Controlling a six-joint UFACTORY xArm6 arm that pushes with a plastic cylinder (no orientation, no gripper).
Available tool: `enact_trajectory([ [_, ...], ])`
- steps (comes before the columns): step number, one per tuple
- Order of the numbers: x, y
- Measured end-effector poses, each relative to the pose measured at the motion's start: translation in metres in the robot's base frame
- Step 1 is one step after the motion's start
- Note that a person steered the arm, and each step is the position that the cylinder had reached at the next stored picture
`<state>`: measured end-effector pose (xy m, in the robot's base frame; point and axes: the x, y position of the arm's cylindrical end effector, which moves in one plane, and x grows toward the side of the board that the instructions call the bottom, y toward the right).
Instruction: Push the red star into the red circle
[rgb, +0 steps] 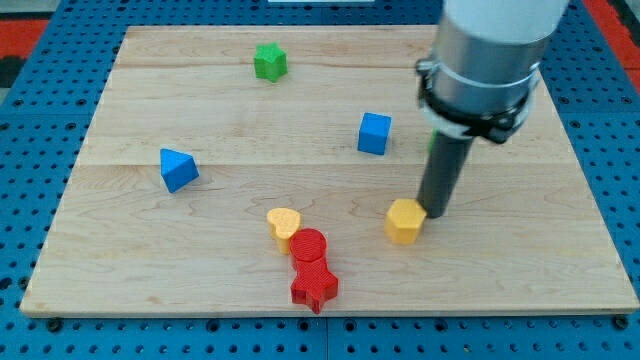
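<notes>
The red star (314, 286) lies near the board's bottom edge, a little left of centre. The red circle (308, 246) sits just above it, and the two touch. My tip (434, 211) is down on the board well to the right of both. It stands right beside the upper right edge of a yellow hexagon block (404, 221).
A yellow heart block (283, 224) touches the red circle's upper left. A blue cube (374, 133) sits above centre, a blue triangle (177, 168) at the left, a green star (269, 62) near the top. The wooden board (130, 270) rests on a blue pegboard.
</notes>
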<state>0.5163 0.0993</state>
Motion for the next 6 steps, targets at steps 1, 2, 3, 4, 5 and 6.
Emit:
enact_trajectory([
  [1,0.020,-0.024],
  [2,0.055,0.048],
  [3,0.102,0.043],
  [4,0.103,-0.001],
  [5,0.102,-0.122],
  [6,0.102,-0.161],
])
